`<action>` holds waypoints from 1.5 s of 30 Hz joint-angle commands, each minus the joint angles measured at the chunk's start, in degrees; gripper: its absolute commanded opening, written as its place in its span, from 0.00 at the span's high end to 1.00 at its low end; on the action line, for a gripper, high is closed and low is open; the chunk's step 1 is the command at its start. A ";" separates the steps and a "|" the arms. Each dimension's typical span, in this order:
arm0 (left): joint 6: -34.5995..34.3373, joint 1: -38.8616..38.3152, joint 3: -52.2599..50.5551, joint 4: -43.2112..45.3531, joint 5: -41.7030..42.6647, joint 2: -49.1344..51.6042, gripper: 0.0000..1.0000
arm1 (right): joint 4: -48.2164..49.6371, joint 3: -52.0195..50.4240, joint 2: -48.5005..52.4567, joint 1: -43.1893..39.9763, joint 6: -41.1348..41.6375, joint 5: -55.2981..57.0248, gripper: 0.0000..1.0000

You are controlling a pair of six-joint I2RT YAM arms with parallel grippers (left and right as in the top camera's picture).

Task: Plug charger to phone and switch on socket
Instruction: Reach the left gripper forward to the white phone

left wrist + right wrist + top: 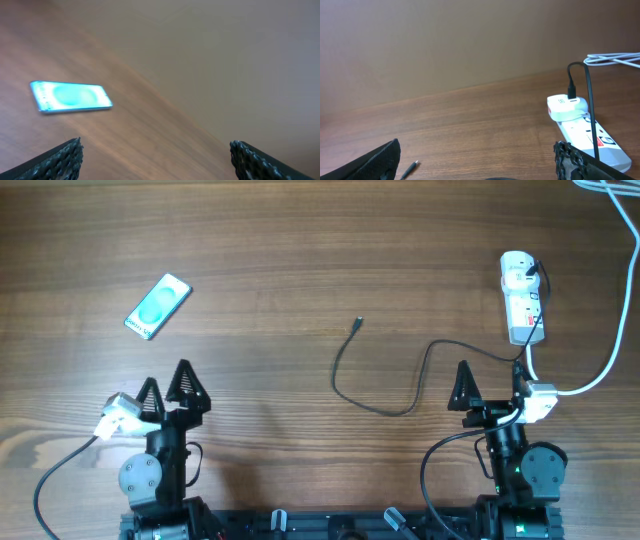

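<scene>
The phone (158,306) lies flat at the far left of the wooden table, its cyan screen up; the left wrist view shows this phone (70,96) ahead and to the left. The charger cable (372,406) snakes across the middle, its plug tip (358,324) lying free on the wood. Its far end goes into a white adapter (567,107) on the socket (520,298) at the far right. My left gripper (166,375) is open and empty, short of the phone. Also open and empty, my right gripper (490,375) has the plug tip (410,169) well off to its left and the socket (585,132) at its right.
A thick white lead (610,360) curves from the socket's near end along the right edge to the top corner. Small white camera blocks (122,415) (540,400) sit on the wrists. Bare wood lies between the phone and the plug tip.
</scene>
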 commanded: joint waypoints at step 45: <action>47.21 2.34 66.47 -38.97 -4.00 78.07 0.00 | 0.13 -0.09 -0.94 0.28 -0.98 1.14 0.00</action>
